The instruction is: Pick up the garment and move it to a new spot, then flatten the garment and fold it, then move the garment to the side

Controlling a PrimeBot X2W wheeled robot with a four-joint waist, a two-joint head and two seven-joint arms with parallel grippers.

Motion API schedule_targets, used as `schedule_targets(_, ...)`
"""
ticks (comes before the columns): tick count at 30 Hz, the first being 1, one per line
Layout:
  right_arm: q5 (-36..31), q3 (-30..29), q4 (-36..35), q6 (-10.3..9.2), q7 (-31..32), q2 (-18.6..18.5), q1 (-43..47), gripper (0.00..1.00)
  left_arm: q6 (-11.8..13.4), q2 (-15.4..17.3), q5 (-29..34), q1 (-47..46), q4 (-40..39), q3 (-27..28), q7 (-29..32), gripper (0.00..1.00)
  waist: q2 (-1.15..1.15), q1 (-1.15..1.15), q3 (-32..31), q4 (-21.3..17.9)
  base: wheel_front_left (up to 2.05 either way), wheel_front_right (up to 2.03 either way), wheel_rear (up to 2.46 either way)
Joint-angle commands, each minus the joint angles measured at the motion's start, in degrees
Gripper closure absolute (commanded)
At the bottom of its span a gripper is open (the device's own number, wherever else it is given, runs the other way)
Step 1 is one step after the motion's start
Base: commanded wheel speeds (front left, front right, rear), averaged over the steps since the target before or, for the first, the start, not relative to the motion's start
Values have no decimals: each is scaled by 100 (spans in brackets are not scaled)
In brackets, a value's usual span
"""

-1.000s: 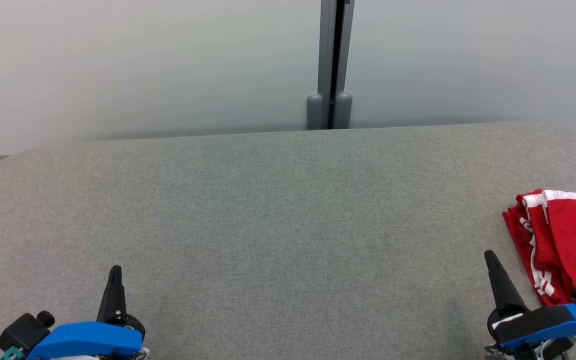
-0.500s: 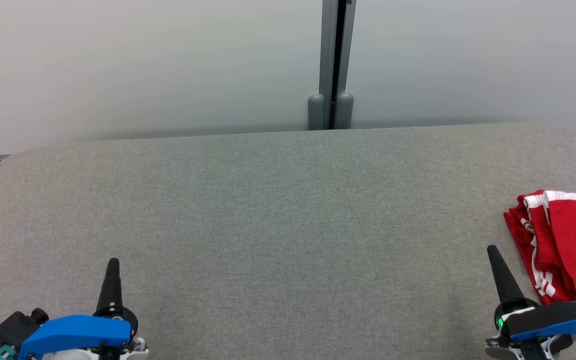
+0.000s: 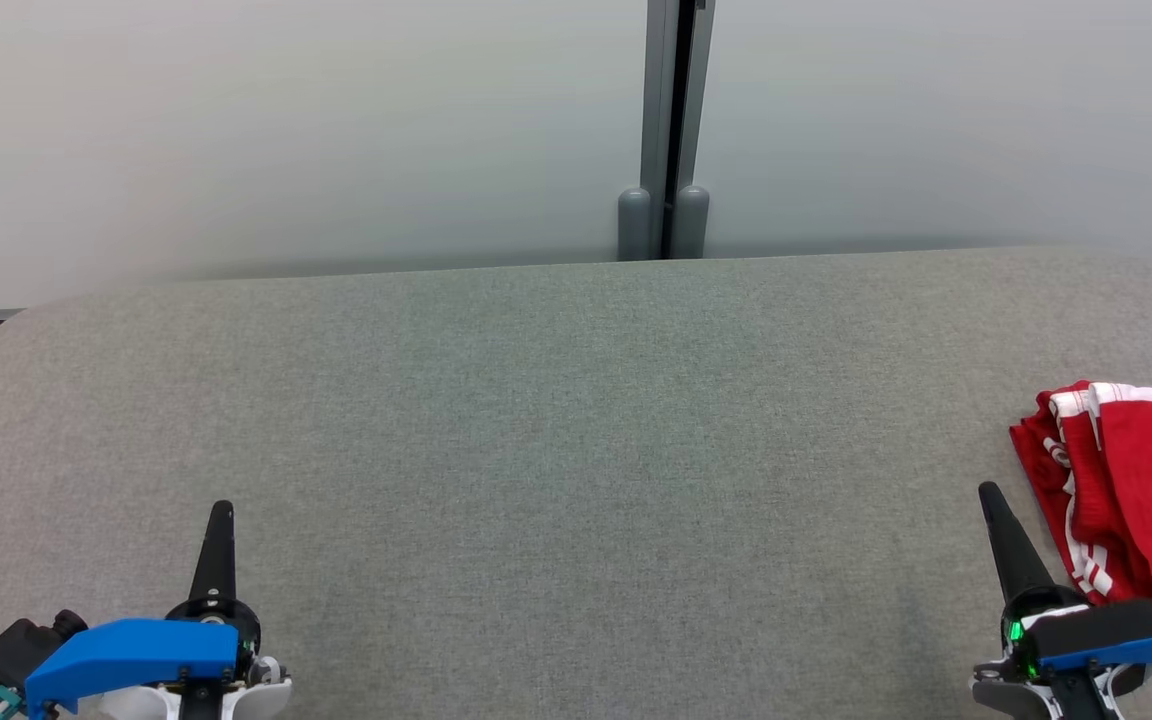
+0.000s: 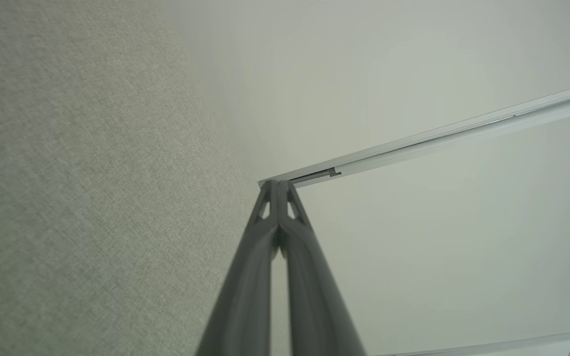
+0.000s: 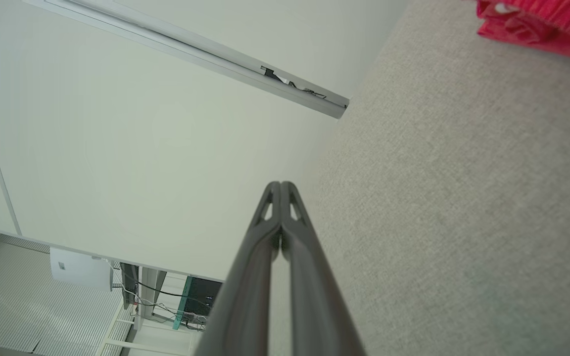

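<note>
Fingers on both arms are pressing together tip to tip, pinching nothing; I am reading that from the two wrist cameras. In the head view my left gripper (image 3: 220,515) is sitting at the lower left, its dark point aiming up the picture over the grey padded table (image 3: 576,420). My right gripper (image 3: 988,492) is sitting at the lower right in the same pose, with a green light glowing on its body below the blue cover. Neither one is touching the table; both are hanging well above it.

Just beside the right gripper, on its outer side, the red garment (image 3: 1136,470) is lying in a loose, bunched fold with white stripes showing along its edges. It is resting on the table near the right end, running out of the head view, and the closed fingers are standing apart from it. Behind the table's far edge, pale wall panels (image 3: 286,130) are meeting at a grey upright post (image 3: 671,120).
</note>
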Motion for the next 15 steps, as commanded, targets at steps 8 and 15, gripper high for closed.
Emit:
schedule_targets(8,507,-42,-15,5,61,23,-145,100,-60,-39,-435,-155,-76,111,136,100,0,0,-2,11,0,0,0)
schedule_targets(15,837,-61,1,5,95,31,-180,100,-74,-65,-719,-188,-91,175,223,100,0,0,-4,19,0,0,0)
